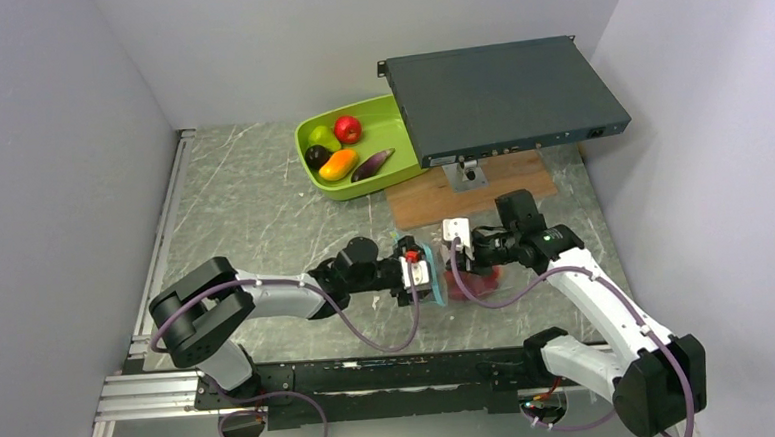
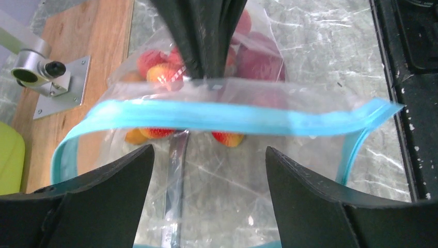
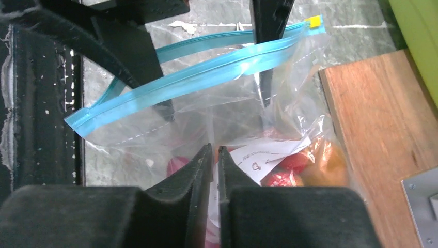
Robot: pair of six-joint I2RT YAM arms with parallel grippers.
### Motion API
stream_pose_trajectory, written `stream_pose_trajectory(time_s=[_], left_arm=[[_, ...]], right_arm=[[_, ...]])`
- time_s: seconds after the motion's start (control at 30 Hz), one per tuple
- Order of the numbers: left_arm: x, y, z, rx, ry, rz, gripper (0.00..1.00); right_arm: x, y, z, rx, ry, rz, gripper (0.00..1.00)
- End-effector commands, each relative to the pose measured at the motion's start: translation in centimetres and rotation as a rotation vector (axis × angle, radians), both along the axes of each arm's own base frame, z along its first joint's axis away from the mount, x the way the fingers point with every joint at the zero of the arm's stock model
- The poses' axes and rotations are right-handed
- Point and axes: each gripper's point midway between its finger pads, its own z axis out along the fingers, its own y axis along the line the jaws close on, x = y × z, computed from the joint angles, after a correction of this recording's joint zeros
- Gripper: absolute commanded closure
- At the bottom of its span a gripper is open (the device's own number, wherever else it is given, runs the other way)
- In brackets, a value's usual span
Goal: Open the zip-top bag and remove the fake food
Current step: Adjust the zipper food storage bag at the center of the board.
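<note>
The clear zip-top bag lies between my two grippers, its blue zip strip parted into an open loop. My left gripper is open, and its spread fingers sit inside the bag's mouth. My right gripper is shut on the bag's plastic wall just behind the mouth. It shows in the left wrist view as dark closed fingers. Red and orange fake food and a white paper label lie inside the bag. More fake food sits in the tray: apple, pear, mango.
The lime-green tray at the back also holds a dark plum and an eggplant. A dark flat box sits on a metal stand over a wooden board, just behind the bag. Grey walls close in both sides.
</note>
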Motion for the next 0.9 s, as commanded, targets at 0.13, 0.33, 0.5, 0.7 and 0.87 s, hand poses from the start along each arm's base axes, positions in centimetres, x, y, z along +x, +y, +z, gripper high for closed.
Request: stream_pose_trajectory(time_s=[0.13,0.33,0.5,0.7,0.87], left_arm=[[1.6,0.1,2.6,-0.149,0.057,-0.065,0.17],[1.2,-1.3,2.7,-0.129,0.09,-0.147,0.23],[0.8,-1.6,2.6,-0.129,0.107,-0.177,0.27],[0.4,-2.2,2.9,-0.11,0.126,-0.226,0.35],[-0.8,-1.9,3.0,-0.098,0.129,-0.284,0.36]], right_arm=[[-0.5,0.0,1.4,0.028,-0.023,0.042,1.0],[-1.2,1.2,3.5,0.118,0.006,0.088,1.0],[-0.7,1.8,4.8,0.166,0.011,0.082,1.0],[0.5,2.2,5.7,0.184,0.01,0.054,1.0],[1.4,2.0,5.6,0.183,0.003,-0.002,1.0]])
